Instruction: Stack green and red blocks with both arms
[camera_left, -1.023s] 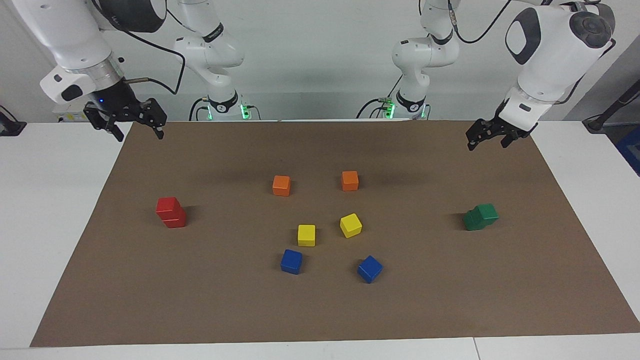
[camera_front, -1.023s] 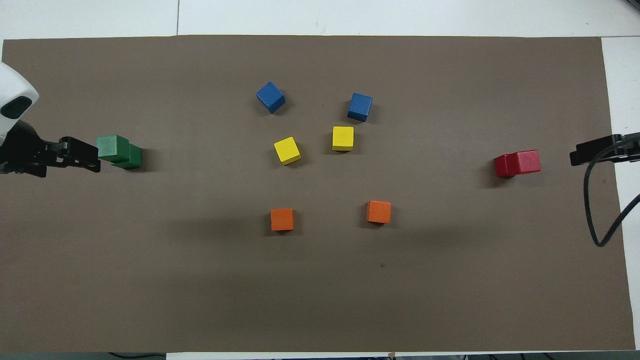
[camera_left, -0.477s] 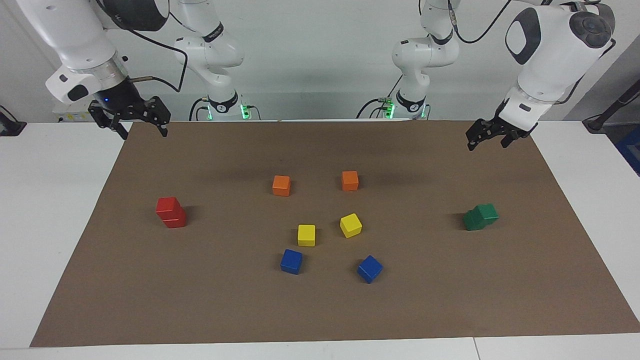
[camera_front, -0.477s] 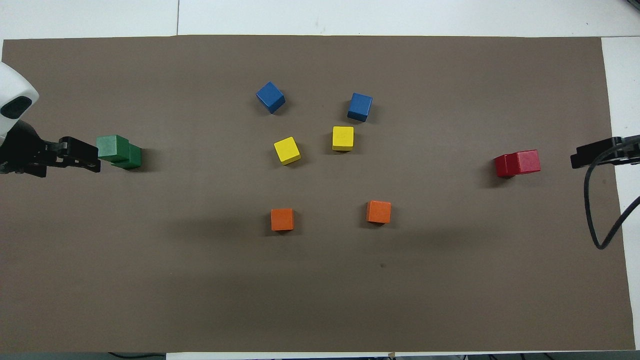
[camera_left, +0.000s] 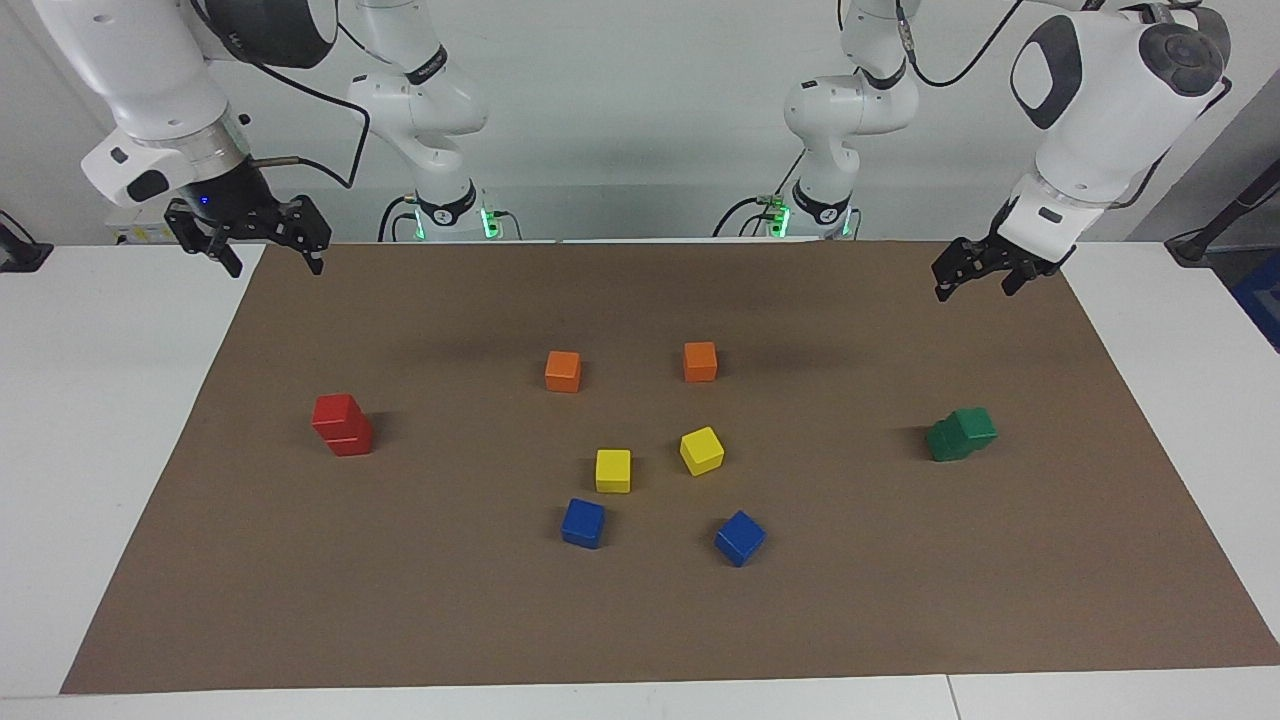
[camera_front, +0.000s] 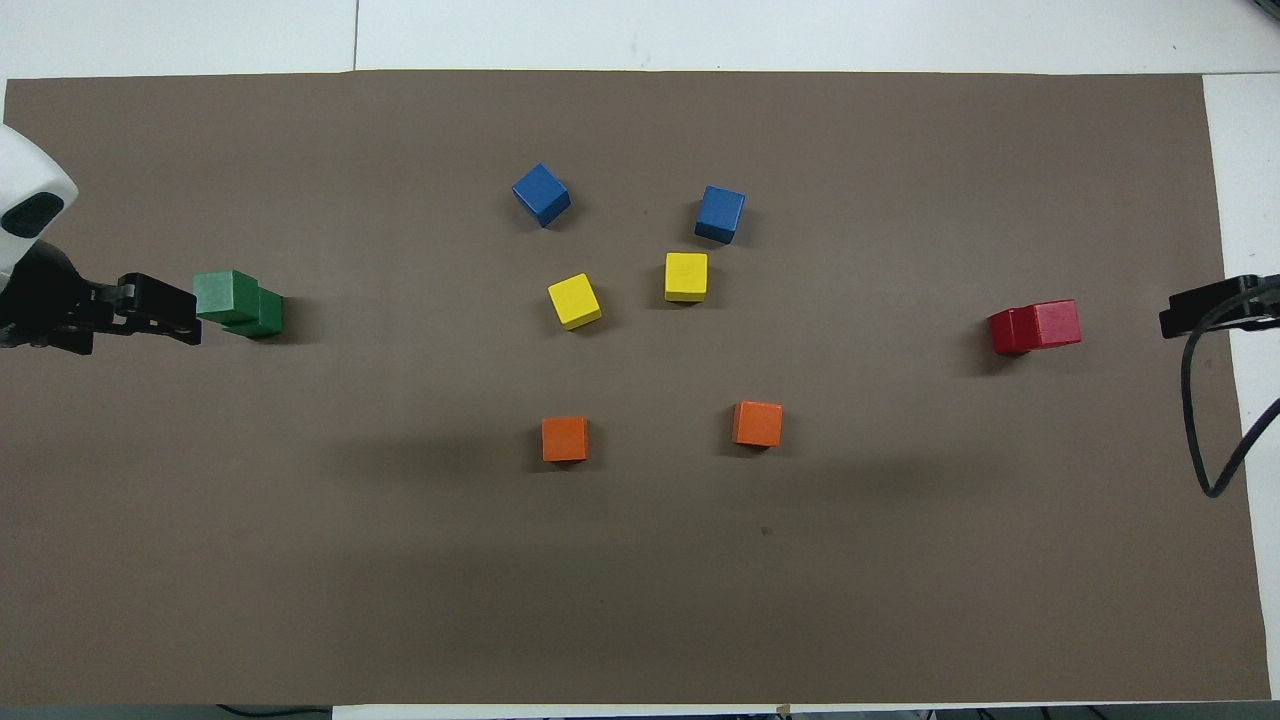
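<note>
Two red blocks (camera_left: 341, 424) stand stacked toward the right arm's end of the brown mat; they also show in the overhead view (camera_front: 1036, 326). Two green blocks (camera_left: 961, 433) stand stacked, the upper one offset, toward the left arm's end, and show in the overhead view (camera_front: 238, 303). My right gripper (camera_left: 277, 268) is open and empty, raised over the mat's side edge, apart from the red stack; its tip shows in the overhead view (camera_front: 1172, 321). My left gripper (camera_left: 974, 289) is open and empty, raised over the mat's edge, apart from the green stack (camera_front: 186, 318).
Two orange cubes (camera_left: 563, 371) (camera_left: 700, 361), two yellow cubes (camera_left: 613, 470) (camera_left: 702, 450) and two blue cubes (camera_left: 583, 523) (camera_left: 740, 538) lie in the middle of the brown mat (camera_left: 640, 620). White table surface (camera_left: 100, 400) borders the mat.
My right gripper has drawn a little away from the red stack toward the table's end. The left gripper and all blocks have stayed still.
</note>
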